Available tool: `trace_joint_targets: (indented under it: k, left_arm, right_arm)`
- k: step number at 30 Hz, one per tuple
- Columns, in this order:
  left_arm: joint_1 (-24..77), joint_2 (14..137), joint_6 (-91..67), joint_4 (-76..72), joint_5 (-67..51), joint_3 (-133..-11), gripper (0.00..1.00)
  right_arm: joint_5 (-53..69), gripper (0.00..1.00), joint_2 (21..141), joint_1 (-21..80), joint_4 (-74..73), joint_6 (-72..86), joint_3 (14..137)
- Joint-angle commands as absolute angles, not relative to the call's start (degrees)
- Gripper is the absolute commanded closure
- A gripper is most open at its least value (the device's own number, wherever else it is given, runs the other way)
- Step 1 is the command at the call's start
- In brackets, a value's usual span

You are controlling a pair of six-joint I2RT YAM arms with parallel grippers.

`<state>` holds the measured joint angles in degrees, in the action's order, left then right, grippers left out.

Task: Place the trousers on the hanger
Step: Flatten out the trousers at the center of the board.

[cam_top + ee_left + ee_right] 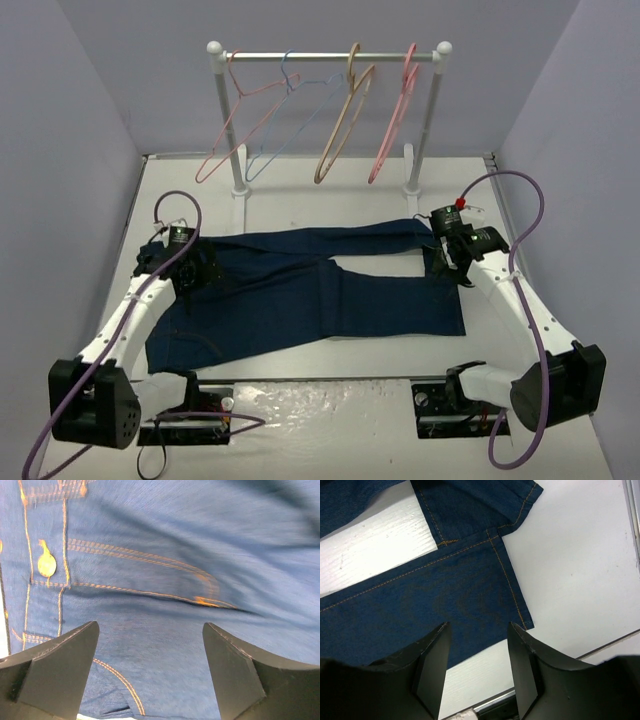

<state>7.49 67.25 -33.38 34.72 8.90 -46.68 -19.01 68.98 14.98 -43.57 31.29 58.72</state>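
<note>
The dark navy trousers (300,290) lie flat across the table, waist at the left, legs running right. The tan hanger (342,125) hangs on the rail at the back, between a light-blue and a pink hanger. My left gripper (192,272) is open just above the waist; the left wrist view shows the cloth (160,580) with orange stitching between the spread fingers and a brass button (46,564) at the upper left. My right gripper (445,262) is open above the leg ends; the right wrist view shows the hem (470,590) ahead of the fingers.
A white clothes rail (330,57) on two posts stands at the back, holding two pink hangers (232,125) (395,120) and a light-blue hanger (290,115). Grey walls close in left, right and behind. A metal strip runs along the near table edge (320,380).
</note>
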Motion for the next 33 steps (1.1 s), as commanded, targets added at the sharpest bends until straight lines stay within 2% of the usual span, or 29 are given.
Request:
trace_joint_targets:
  k: [1, 6, 8, 13, 19, 26, 33]
  left_arm:
    - [10.27, 57.68, -26.45, 32.53, 0.99, -47.48, 0.18]
    - [21.86, 57.43, -29.22, 26.87, -0.23, -45.75, 0.18]
    - [27.54, 59.24, -31.96, 24.07, 2.87, -44.23, 0.17]
    - [32.16, 66.29, -37.33, 17.28, 3.87, -41.04, 0.17]
    - [32.52, 69.51, -38.89, 16.81, 7.28, -36.61, 0.17]
    - [30.63, 75.95, -45.79, 25.61, 12.09, -35.58, 0.17]
    - [22.07, 66.97, -47.22, 30.38, 13.49, -35.18, 0.18]
  right_arm:
    - [-18.55, 0.54, 70.2, 14.68, -41.55, 30.85, 62.45]
    - [-15.63, 0.54, 75.47, 14.59, -33.11, 30.25, 61.82]
    - [-14.32, 0.59, 77.54, 14.59, -28.83, 29.54, 60.96]
    - [-11.47, 0.62, 81.84, 14.68, -19.76, 30.92, 56.53]
    - [-7.21, 0.59, 83.95, 15.04, -13.23, 33.65, 48.78]
    - [-5.2, 0.58, 83.97, 19.81, -10.63, 37.79, 40.91]
    - [-3.53, 0.57, 81.99, 25.37, -14.27, 42.85, 35.42]
